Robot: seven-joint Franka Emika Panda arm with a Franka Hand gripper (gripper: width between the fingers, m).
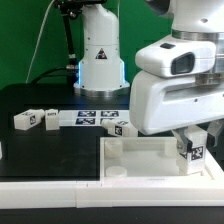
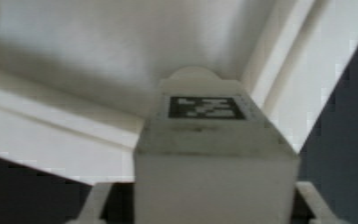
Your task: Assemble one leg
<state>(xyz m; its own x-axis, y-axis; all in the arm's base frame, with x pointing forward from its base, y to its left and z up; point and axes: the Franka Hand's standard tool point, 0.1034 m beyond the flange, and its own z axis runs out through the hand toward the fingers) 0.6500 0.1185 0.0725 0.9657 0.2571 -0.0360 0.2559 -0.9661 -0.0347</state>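
The leg (image 1: pixel 192 149), a small white square-section post carrying a black-and-white marker tag on its side, stands roughly upright at the exterior view's right, held above the white tray-like panel (image 1: pixel 150 158). The gripper (image 1: pixel 193 140) is closed on the upper part of the leg, one finger on each side of it. In the wrist view the leg (image 2: pixel 208 150) fills the centre of the picture, its tagged face towards the camera, and parts of the fingers (image 2: pixel 92 203) show on both sides of its near end. Beyond its far end lie the raised rim and the inner floor of the panel (image 2: pixel 87 70); whether the leg touches the panel cannot be told.

The panel lies flat on the black tabletop (image 1: pixel 50 145), filling the near right part of the exterior view. A round corner socket (image 1: pixel 114 147) shows at its far corner on the exterior view's left, and a second (image 1: pixel 117 172) at its near corner on the same side.

Farther back on the tabletop lie two more white legs with tags, one (image 1: pixel 26 120) near the exterior view's left and one (image 1: pixel 48 117) just beside it. The marker board (image 1: pixel 95 118) lies flat behind the panel, and another tagged piece (image 1: pixel 122 128) rests near the panel's far edge. The arm's white base (image 1: pixel 99 55) stands behind the marker board.
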